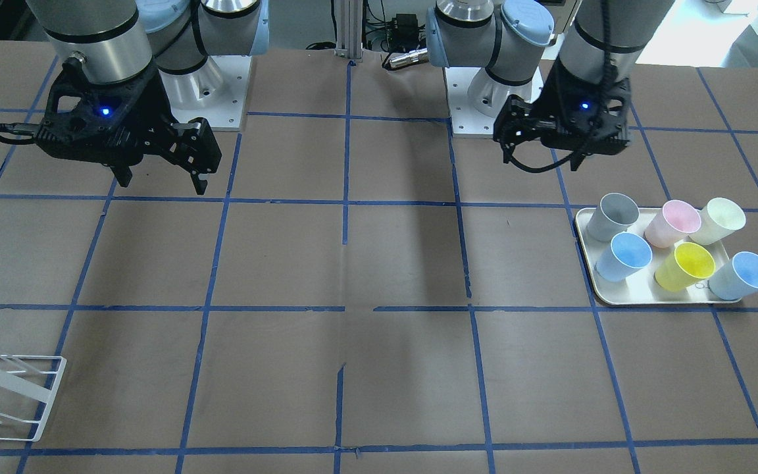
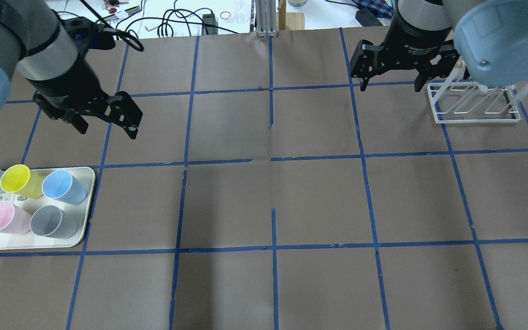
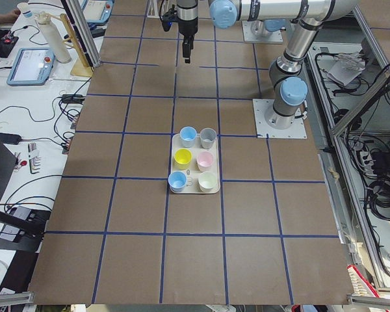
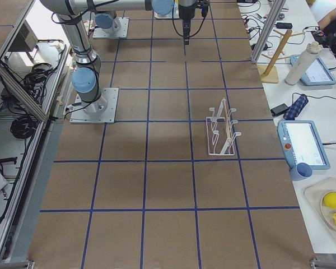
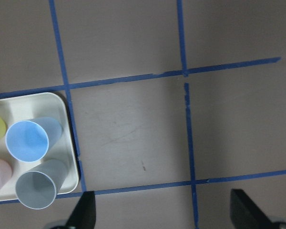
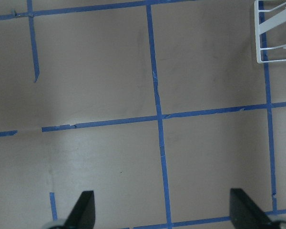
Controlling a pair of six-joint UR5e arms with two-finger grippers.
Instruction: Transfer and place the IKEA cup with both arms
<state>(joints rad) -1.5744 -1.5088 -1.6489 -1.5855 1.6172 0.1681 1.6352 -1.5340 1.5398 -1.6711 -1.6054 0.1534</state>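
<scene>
Wire rack (image 1: 10, 393) nearest, IKEA cup (image 1: 624, 258) crowded on tray (image 1: 649, 298), left fingers (image 2: 131, 120), right fingers (image 2: 365, 73) apart, empty.

Your silver-grey left arm (image 2: 39, 50) and right arm (image 2: 417, 11) carry pale blue joint caps (image 2: 497, 41); the black left tool (image 2: 108, 130) and right tool (image 2: 391, 88) each show a blue light (image 1: 105, 110).

Looking straight down from the right gripper (image 6: 164, 212) onto a brown table (image 6: 95, 71) crossed by lines of blue tape (image 6: 155, 86) that form a grid of large squares. One long line runs from top to bottom near the middle, and another crosses it a little below mid-height. Two black fingertips (image 6: 85, 210) rise from the bottom edge, one at the left and one at the right, spread wide with bare table between them. A corner of a white wire rack (image 6: 260, 43) shows at the top right
</scene>
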